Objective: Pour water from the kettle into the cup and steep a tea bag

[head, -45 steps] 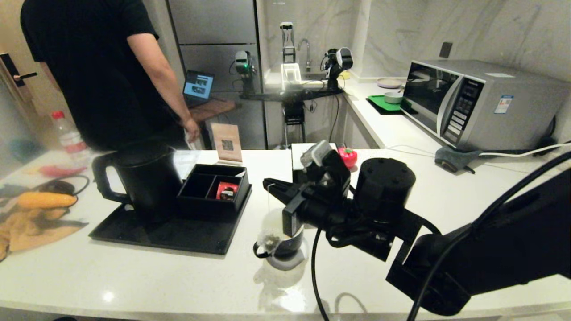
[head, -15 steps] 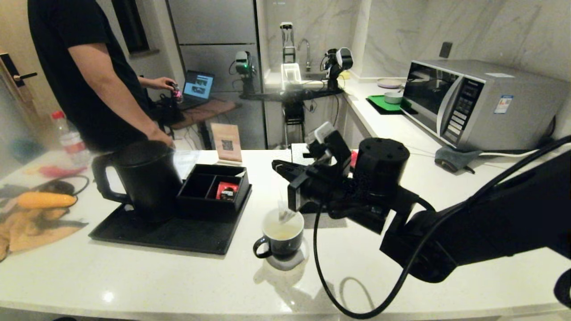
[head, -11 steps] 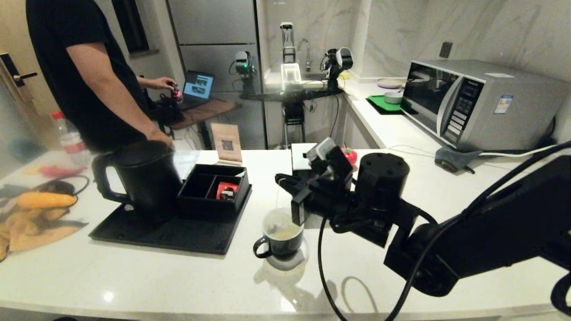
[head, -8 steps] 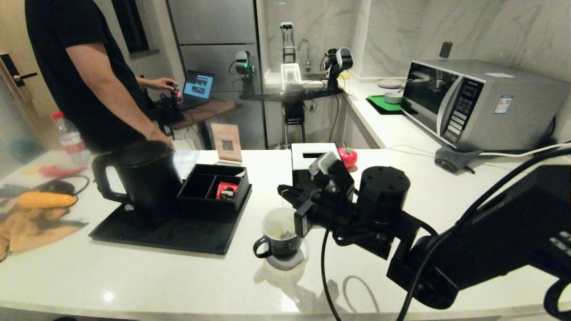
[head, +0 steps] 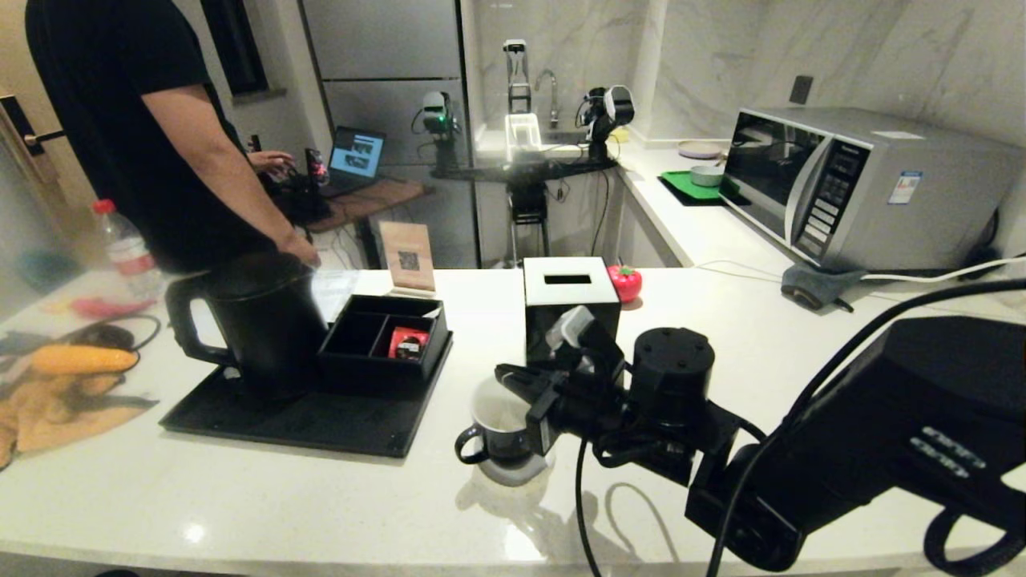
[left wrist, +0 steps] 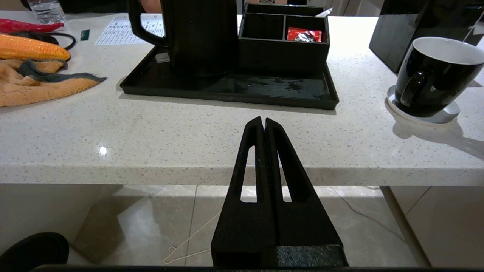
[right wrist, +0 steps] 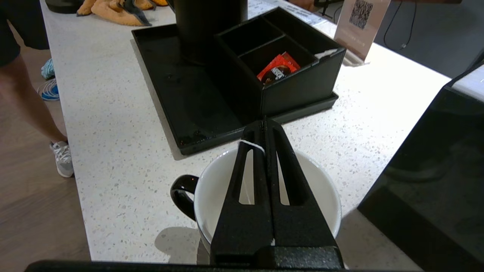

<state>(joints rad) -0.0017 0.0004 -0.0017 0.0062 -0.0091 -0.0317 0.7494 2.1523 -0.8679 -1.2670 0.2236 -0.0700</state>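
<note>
The small dark cup [head: 495,429] with a white inside stands on a pale coaster near the counter's front. My right gripper [head: 506,373] hovers just over its mouth, shut on the tea bag's thin white string [right wrist: 251,145], which runs down into the cup [right wrist: 321,189]. The bag itself is hidden below the fingers. No stream of water shows. The black kettle [head: 264,324] stands upright on the black tray [head: 321,425], left of the cup. My left gripper [left wrist: 263,121] is shut and empty, parked low before the counter's front edge.
A black divided box [head: 385,340] holding a red packet [head: 407,343] sits on the tray. A black tissue box [head: 567,308] stands right behind the cup. A person [head: 160,136] stands at the far left. A microwave [head: 866,188] is at the back right, an orange cloth [head: 56,409] at the left.
My right gripper rose with the tea bag hanging above the cup, then came down again, and the bag has gone into the cup. The person has shifted at the back.
</note>
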